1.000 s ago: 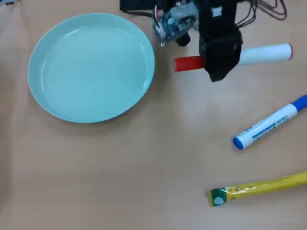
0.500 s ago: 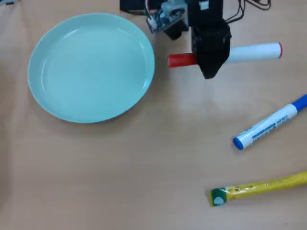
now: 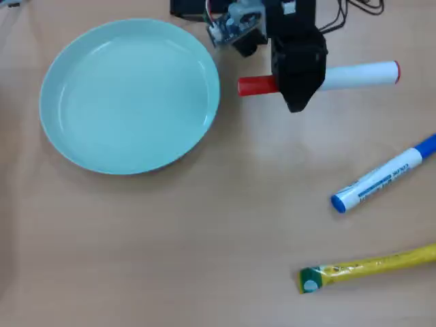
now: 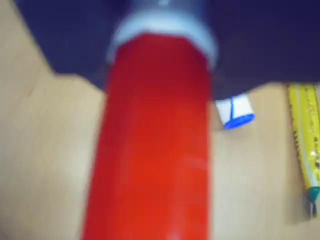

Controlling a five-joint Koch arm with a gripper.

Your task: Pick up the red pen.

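Note:
The red pen (image 3: 361,73) is held above the table at the top right of the overhead view, red cap to the left, white barrel to the right with a thin red ring at its end. My black gripper (image 3: 296,88) sits over the pen's middle, jaws closed around it. In the wrist view the red cap (image 4: 155,150) fills the centre, very close and blurred. The dark jaws stand on both sides of it at the top, around the gripper (image 4: 162,30). The pen is off the table.
A pale green plate (image 3: 129,95) stands at the left. A white marker with a blue cap (image 3: 381,178) (image 4: 235,112) lies at the right. Below it lies a yellow tube with a green end (image 3: 368,268) (image 4: 306,145). The arm's base and cables are at the top edge.

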